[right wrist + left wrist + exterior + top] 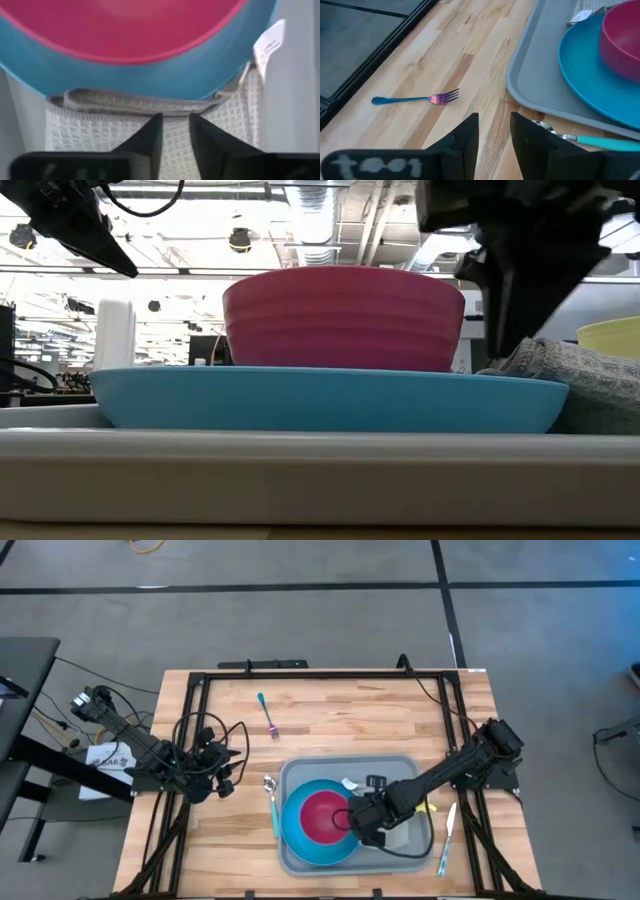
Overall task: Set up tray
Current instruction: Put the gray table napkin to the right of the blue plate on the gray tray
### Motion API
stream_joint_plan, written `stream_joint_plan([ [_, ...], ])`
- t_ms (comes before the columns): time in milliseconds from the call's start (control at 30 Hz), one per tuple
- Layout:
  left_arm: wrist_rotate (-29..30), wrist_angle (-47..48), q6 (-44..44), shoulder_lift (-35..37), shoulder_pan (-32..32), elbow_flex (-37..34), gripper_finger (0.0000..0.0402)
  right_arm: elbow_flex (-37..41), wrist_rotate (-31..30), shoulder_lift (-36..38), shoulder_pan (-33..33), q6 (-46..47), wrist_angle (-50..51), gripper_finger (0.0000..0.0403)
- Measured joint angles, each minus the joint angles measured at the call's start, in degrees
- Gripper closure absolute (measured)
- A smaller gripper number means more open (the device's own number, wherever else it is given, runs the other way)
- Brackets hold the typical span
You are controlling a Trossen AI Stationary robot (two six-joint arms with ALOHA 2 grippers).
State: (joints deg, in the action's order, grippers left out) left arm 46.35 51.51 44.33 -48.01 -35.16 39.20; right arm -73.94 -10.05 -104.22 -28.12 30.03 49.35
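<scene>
The grey tray (300, 772) lies on the wooden table near its front edge. On it sits a blue plate (300, 840) with a pink bowl (322, 815) on top. A grey waffle napkin (100, 130) lies on the tray beside the plate, its folded edge (130, 102) at the plate's rim. My right gripper (176, 120) hovers low over the napkin, fingers shut to a narrow gap with nothing between them. My left gripper (495, 120) is part open and empty over the table left of the tray. My right gripper points nearly straight down at the napkin next to the plate's rim (150, 80). I cannot tell whether its fingertips touch the cloth.
A fork (268, 715) with a teal handle lies on the far left part of the table. A teal-handled spoon (273, 805) lies along the tray's left side. A knife (447, 835) and a small yellow thing (431, 807) lie right of the tray.
</scene>
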Motion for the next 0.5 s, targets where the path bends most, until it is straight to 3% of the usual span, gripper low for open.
stream_joint_plan([
  [133,0.0,0.0,0.01,0.0,-0.01,0.0,0.0299,1.78,1.14,-0.01,0.02,-0.01,-3.41,0.039],
  [267,-0.02,-0.01,0.01,0.01,-0.01,0.0,0.0299,2.83,1.4,0.0,-0.02,0.05,-5.86,0.0392],
  [500,-0.02,0.0,0.41,0.0,0.01,0.0,0.0299,6.93,7.55,-1.05,-1.2,4.45,-7.32,0.0401],
])
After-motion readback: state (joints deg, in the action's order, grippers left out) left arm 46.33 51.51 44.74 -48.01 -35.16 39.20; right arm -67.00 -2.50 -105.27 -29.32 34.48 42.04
